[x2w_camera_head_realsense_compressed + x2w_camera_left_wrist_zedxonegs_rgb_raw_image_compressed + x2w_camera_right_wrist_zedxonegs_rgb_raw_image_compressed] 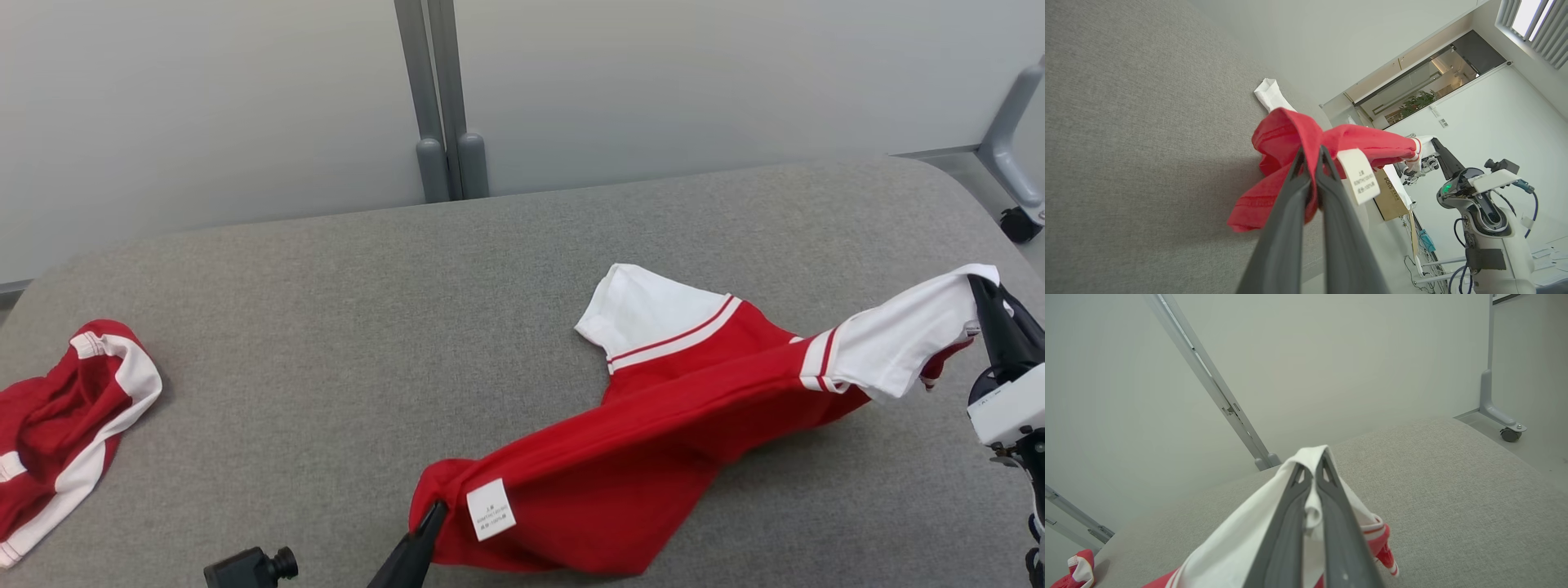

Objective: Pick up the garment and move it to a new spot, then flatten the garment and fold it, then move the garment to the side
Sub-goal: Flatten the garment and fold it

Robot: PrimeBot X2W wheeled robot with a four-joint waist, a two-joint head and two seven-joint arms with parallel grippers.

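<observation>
The red-and-white garment [653, 441] hangs stretched over the grey table's [326, 327] right half, one sleeve resting on it. It is lifted; flattening, folding and setting aside look still to do. The left gripper [437, 513], low at the table's near edge, pinches the red end. The right gripper [977, 284], raised over its right edge, pinches a white sleeve.

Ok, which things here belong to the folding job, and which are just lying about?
In the job: red and white shirt; left gripper, shut on its red end; right gripper, shut on its white sleeve.
Lying about: crumpled red garment, far left; partition posts.
</observation>
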